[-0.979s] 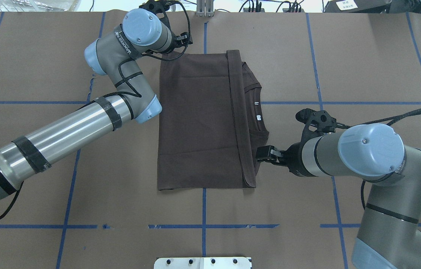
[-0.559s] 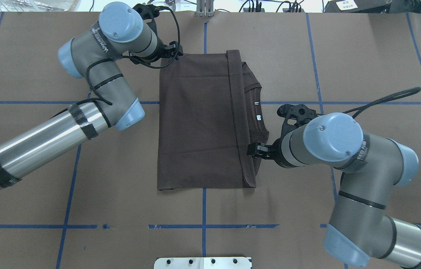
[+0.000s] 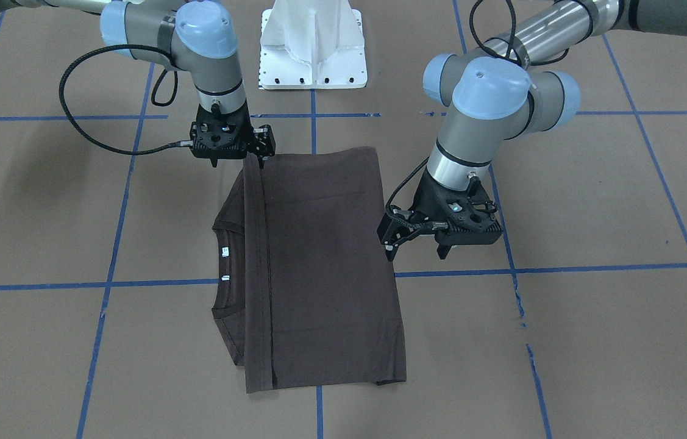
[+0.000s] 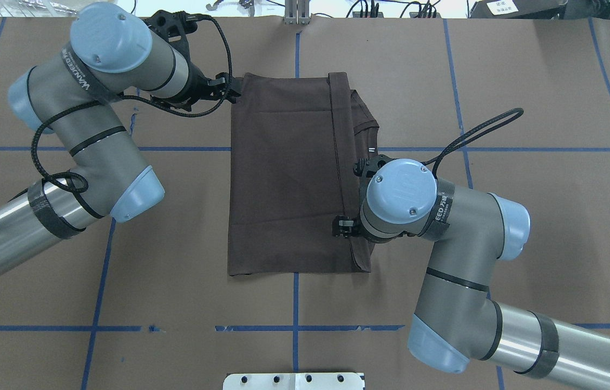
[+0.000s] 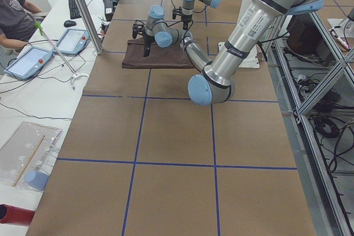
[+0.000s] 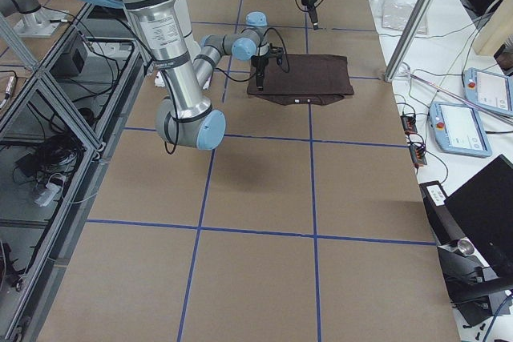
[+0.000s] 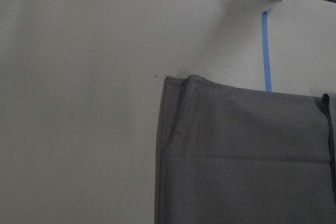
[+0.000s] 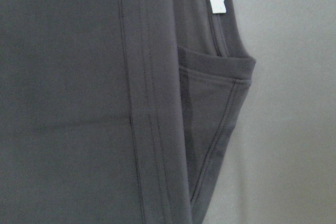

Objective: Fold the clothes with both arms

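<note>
Lining up the next fold of the T-shirt (image 4: 283,179), flat at bench (image 4: 526,81) centre: left tool (image 4: 230,89) apparently spread by its 11 o'clock corner, right tool (image 4: 342,227) likewise over the 4 o'clock hem. Probably calls for lowering and pinching both edges.

I record the T-shirt (image 4: 283,179) as plain dark brown with a white neck tag (image 8: 217,2), the table (image 4: 526,81) as tan brown, gridded with blue tape lines (image 4: 553,149).
</note>
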Motion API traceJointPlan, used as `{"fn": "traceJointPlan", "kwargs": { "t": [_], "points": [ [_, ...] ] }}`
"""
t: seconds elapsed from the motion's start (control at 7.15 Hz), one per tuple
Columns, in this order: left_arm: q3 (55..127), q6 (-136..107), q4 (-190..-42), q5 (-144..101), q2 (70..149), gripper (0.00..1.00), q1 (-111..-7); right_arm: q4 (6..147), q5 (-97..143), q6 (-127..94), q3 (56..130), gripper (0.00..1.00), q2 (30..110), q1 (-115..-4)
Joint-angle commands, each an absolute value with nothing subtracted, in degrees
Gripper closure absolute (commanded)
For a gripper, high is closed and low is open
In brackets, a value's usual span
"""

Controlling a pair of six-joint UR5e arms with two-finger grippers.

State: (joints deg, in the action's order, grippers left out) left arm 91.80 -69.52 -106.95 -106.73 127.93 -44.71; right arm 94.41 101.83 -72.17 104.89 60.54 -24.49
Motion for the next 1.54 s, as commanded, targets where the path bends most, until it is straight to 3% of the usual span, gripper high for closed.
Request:
{"fn": "traceJointPlan", "kwargs": {
  "t": [0.0, 1.4],
  "points": [
    [92.64, -69.52, -106.43, -106.79, 127.71, 0.0, -44.65, 95.88, 103.09, -71.63, 103.45, 0.0, 60.29, -21.98],
    [92.64, -69.61, -106.96, -106.96, 127.79, 0.0, -44.47, 99.14, 104.06, -69.43, 101.6, 0.0, 60.82, -22.06]
  ]
}}
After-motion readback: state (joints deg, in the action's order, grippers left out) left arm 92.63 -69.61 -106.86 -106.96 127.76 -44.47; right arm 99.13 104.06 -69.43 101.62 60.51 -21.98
